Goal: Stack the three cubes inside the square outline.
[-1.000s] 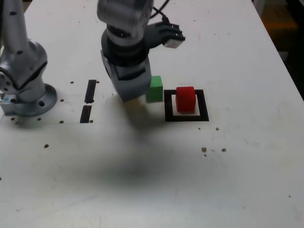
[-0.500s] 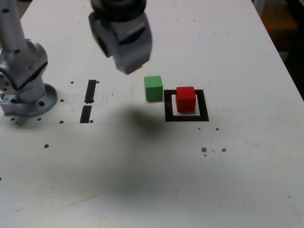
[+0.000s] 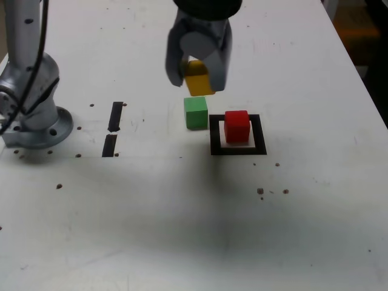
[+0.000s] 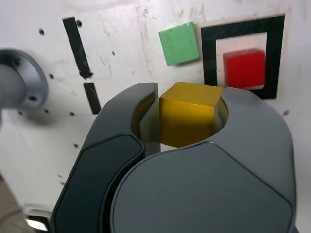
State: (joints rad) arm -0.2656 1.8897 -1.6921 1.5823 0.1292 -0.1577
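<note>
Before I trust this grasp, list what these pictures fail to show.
- Yellow cube: its lower faces are hidden by the jaws in the wrist view; the exterior view shows it partly.
- Arm: cut off by the exterior view's top edge.
- Red cube: blurred in the wrist view.
- Square outline: far side partly behind the red cube.

A white tabletop (image 3: 315, 230) fills nearly the whole exterior view, its surface scuffed, dotted with small dark holes and specks, and marked by two short black strips (image 3: 113, 128). Beyond its far right corner lies a dim, blurred area with an orange patch (image 3: 357, 24).
</note>
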